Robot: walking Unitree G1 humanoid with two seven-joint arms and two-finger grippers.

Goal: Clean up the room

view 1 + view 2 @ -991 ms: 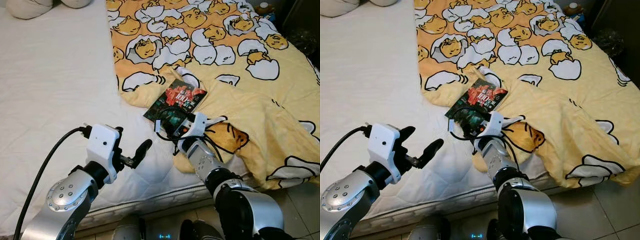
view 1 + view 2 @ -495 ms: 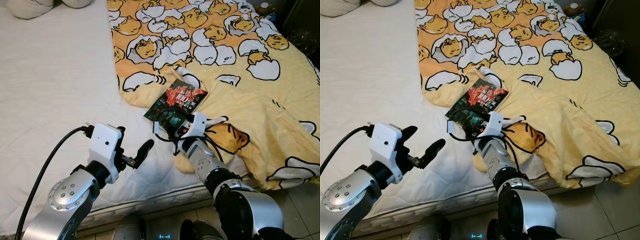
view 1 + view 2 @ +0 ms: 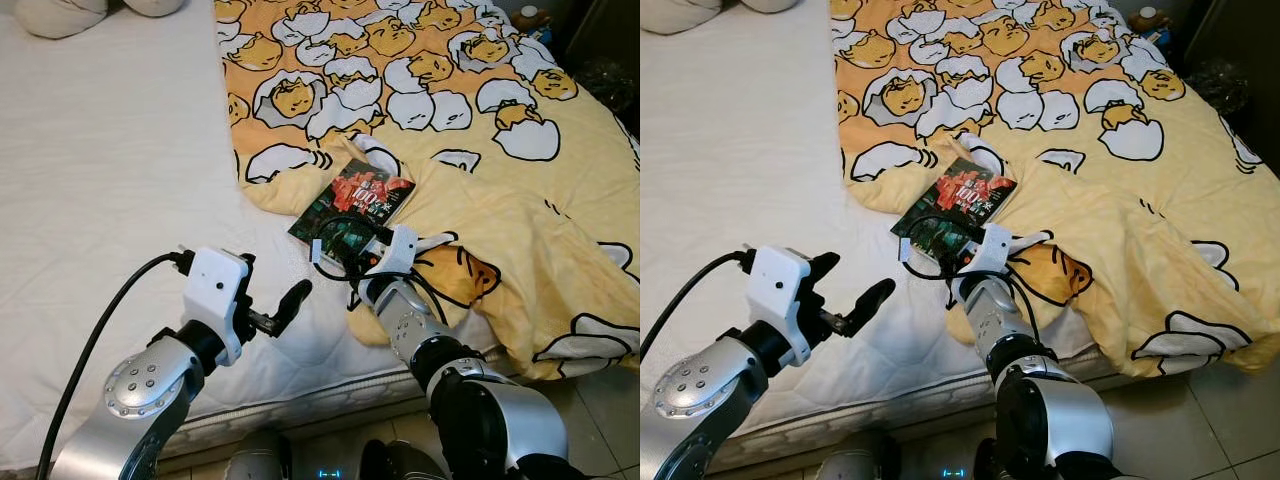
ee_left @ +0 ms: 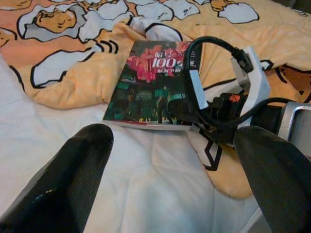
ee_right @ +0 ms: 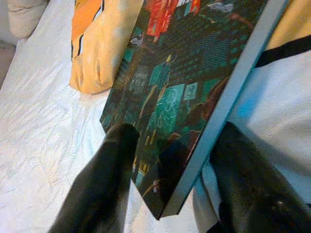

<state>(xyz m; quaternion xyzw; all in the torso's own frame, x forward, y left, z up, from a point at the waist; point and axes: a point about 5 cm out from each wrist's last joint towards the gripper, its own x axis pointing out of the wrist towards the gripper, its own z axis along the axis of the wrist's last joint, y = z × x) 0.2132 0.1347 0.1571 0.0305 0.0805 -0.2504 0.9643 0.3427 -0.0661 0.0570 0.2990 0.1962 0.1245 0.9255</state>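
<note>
Glossy, stiff and light, the paperback book [image 3: 352,203] sits corner-first between the right gripper [image 5: 167,160]'s parted fingers, unclamped, best pinched at that near edge, while the left gripper [image 3: 272,318] hovers wide open, empty.

Head stereo pair looks forward and down over the bed [image 3: 110,170], both arms in frame, right eye shifted slightly. Left wrist cam faces across the mattress at the book [image 4: 150,87] from nearby. Right wrist cam sits very close on the book's corner. All views share the book and yellow blanket [image 3: 1110,190].
</note>
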